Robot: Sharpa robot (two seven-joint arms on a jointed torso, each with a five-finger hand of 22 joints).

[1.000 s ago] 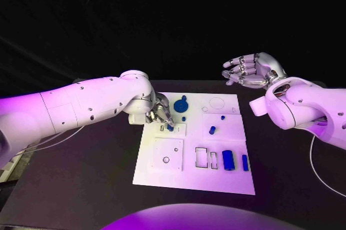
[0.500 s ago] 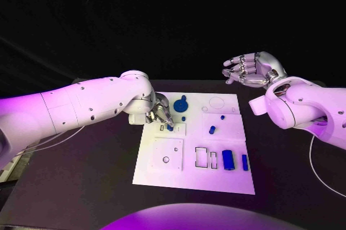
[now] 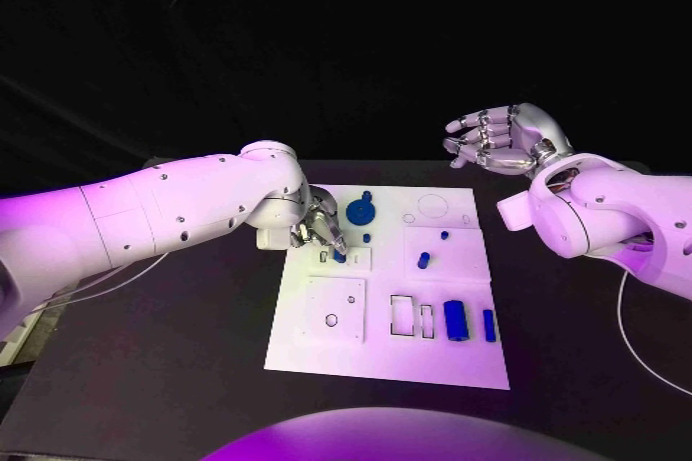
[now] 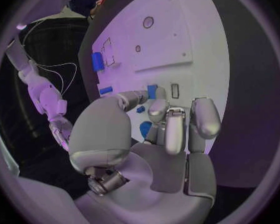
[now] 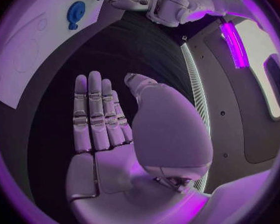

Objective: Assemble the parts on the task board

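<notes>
Left hand (image 3: 320, 229) is down on the board (image 3: 332, 351) at its left edge, fingertips pinching a small blue part (image 3: 339, 254) against an oblong plate there. Right hand (image 3: 505, 141) is raised beyond the board's far right corner, fingers loosely apart, holding nothing.

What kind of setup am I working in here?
Likely a robotics lab or demo bench: a black table against a dark backdrop, a white task board with cut-out slots, and small blue parts for assembly.
</notes>
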